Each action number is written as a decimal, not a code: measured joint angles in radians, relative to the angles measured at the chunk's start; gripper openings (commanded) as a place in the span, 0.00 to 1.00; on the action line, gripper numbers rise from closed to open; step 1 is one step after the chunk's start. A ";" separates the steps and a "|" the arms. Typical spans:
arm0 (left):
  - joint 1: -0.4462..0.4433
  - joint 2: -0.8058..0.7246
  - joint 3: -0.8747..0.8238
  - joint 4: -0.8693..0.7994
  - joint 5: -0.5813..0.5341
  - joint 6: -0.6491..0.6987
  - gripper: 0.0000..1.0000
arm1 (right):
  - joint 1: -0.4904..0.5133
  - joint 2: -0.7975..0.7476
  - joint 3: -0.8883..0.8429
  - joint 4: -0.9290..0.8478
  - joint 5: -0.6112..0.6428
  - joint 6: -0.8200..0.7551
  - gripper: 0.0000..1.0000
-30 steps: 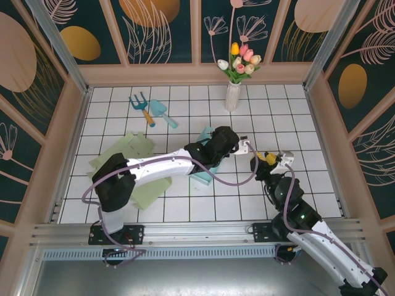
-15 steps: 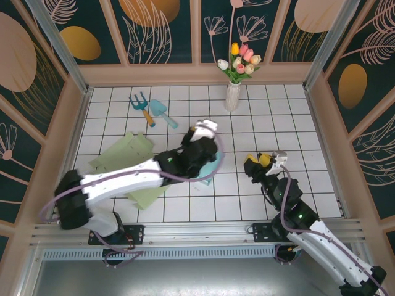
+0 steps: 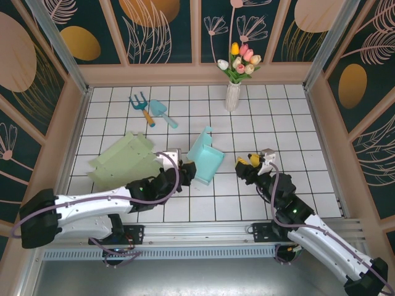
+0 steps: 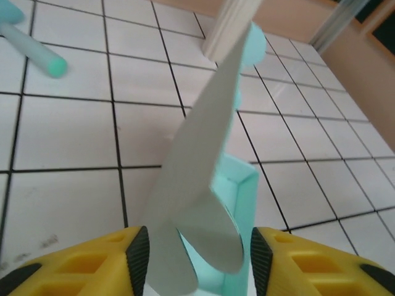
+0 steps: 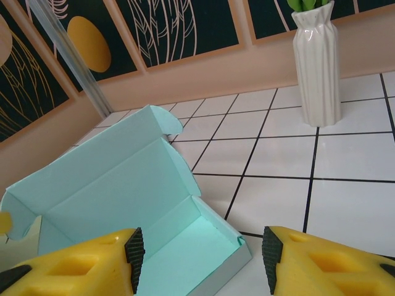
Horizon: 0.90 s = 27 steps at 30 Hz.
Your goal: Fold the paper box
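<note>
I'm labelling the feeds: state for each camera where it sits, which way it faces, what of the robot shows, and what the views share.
Top external: above and behind the bases, looking down on the table; left arm and right arm both show.
Left wrist: low over the table, facing the paper box, whose flap rises between its yellow jaws.
Right wrist: low, facing the open paper box and the vase beyond; jaws apart at the bottom.
Shared: all three see the paper box.
</note>
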 measured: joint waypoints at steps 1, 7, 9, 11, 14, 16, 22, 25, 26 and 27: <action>-0.019 0.023 -0.004 0.012 -0.008 -0.008 0.55 | 0.000 0.000 0.000 0.001 0.000 0.000 0.57; -0.071 0.143 -0.006 0.046 -0.109 -0.079 0.65 | 0.000 0.004 0.000 0.006 -0.003 -0.003 0.57; -0.071 0.175 -0.006 0.035 -0.157 -0.106 0.65 | 0.000 0.005 0.000 0.006 -0.003 -0.003 0.57; -0.071 0.195 -0.006 0.016 -0.204 -0.129 0.64 | 0.000 0.005 0.000 0.006 -0.003 -0.003 0.57; -0.071 0.205 -0.001 0.003 -0.253 -0.142 0.63 | 0.000 0.005 0.000 0.006 -0.003 -0.003 0.57; -0.071 0.218 0.014 -0.004 -0.272 -0.143 0.62 | 0.000 0.005 0.000 0.006 -0.003 -0.003 0.57; -0.027 0.270 0.048 -0.003 -0.285 -0.138 0.51 | 0.000 0.005 0.000 0.006 -0.003 -0.003 0.57; -0.005 0.285 0.050 -0.002 -0.286 -0.122 0.37 | 0.000 0.005 0.000 0.006 -0.003 -0.003 0.57; 0.000 0.290 0.052 0.000 -0.287 -0.112 0.32 | 0.000 0.005 0.000 0.006 -0.003 -0.003 0.57; 0.001 0.294 0.054 0.000 -0.286 -0.098 0.27 | 0.000 0.005 0.000 0.006 -0.003 -0.003 0.57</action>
